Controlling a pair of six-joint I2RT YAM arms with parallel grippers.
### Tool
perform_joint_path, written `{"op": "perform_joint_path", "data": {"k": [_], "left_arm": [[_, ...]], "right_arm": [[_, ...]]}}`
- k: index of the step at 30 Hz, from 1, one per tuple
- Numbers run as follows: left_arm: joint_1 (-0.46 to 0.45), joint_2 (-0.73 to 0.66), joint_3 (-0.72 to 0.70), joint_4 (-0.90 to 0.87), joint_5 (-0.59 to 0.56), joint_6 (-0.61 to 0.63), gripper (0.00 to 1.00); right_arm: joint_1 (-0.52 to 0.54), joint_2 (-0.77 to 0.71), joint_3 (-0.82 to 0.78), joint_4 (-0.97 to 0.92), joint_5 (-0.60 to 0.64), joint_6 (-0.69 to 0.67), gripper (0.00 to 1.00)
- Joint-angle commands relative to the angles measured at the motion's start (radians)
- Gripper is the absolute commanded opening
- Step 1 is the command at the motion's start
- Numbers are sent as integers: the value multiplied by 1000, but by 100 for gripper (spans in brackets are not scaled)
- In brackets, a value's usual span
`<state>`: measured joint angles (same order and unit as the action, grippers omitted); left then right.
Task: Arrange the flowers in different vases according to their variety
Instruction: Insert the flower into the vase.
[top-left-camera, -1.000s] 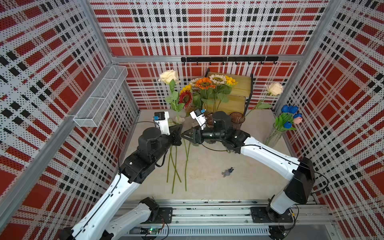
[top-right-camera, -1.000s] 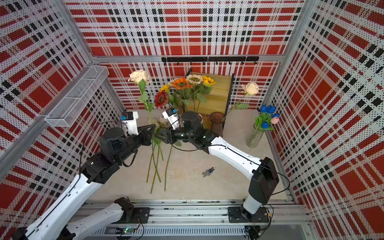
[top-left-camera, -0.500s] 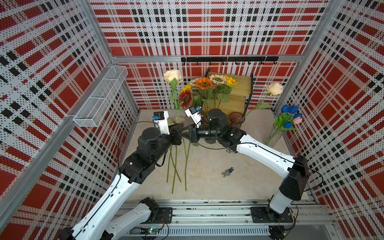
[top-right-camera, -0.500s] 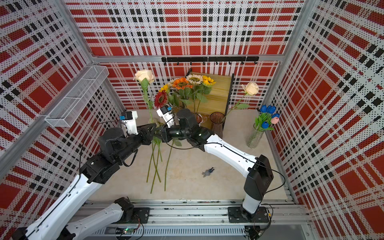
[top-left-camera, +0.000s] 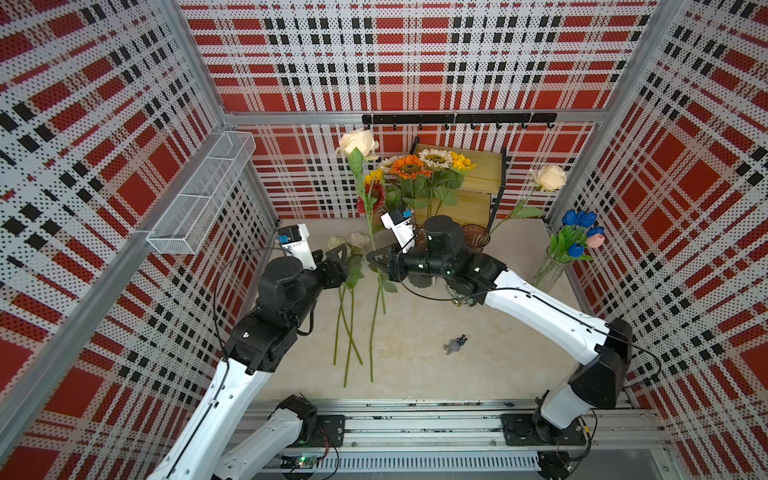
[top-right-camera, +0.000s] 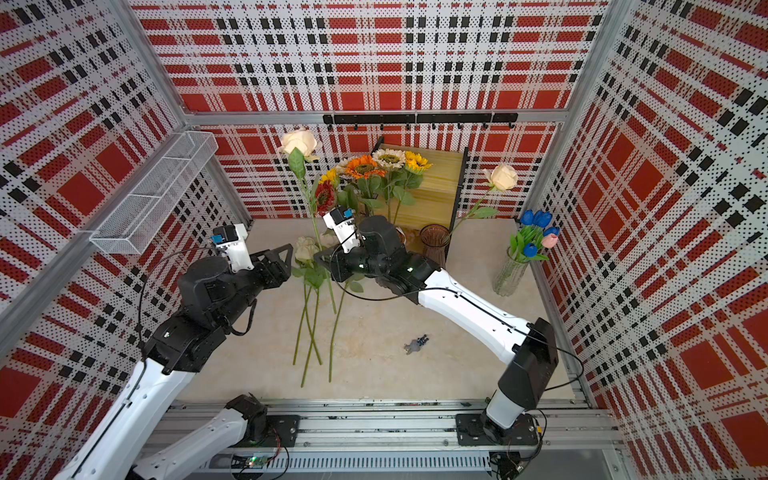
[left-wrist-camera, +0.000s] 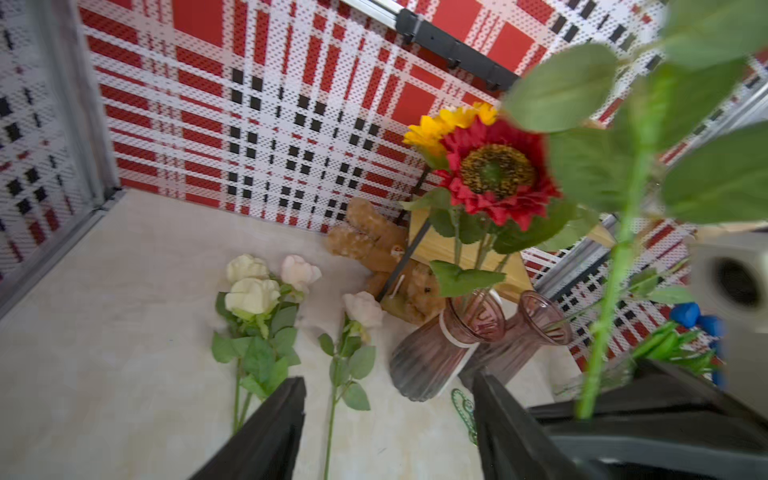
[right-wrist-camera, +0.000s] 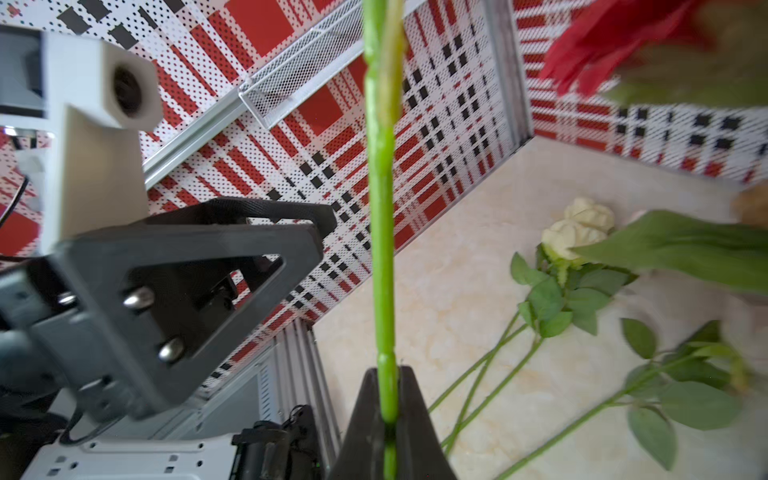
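Out in front of the wooden shelf (top-left-camera: 478, 174), the right gripper (right-wrist-camera: 386, 415) is clamped on the thin green stem of a cream rose (top-left-camera: 358, 142), holding it upright with the bloom well above the jaws. The left gripper (left-wrist-camera: 388, 386) stands just beside it, jaws apart and empty. A smooth plastic stem pinched at one point under a heavy head may swivel in that grip, and its broad leaves could catch the sunflowers (top-left-camera: 419, 166) crowding the ribbed pinkish vase (left-wrist-camera: 440, 353) at the shelf's foot. The brownish vase (top-left-camera: 475, 237) next to it, ribbed tinted glass with a narrow flared mouth, already bears one leaning rose (top-left-camera: 549, 178); a stem arriving off-centre could tip it. More roses (left-wrist-camera: 253, 295) lie flat on the table (top-left-camera: 415, 353), farther out from the shelf.
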<state>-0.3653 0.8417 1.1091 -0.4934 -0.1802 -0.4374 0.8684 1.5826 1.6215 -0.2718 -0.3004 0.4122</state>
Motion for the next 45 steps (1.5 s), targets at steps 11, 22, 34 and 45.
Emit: {"op": "perform_joint_path", "data": {"k": [11, 22, 34, 45], "left_arm": [[211, 3, -233, -82, 184, -6, 66], [252, 27, -282, -75, 239, -4, 66], [273, 50, -287, -71, 249, -3, 66], [282, 39, -289, -73, 248, -5, 65]], "right_arm": [[3, -446, -233, 68, 727, -239, 0], [-242, -545, -544, 478, 753, -345, 0], [-457, -344, -554, 668, 589, -291, 0], [-527, -147, -482, 748, 516, -231, 0]]}}
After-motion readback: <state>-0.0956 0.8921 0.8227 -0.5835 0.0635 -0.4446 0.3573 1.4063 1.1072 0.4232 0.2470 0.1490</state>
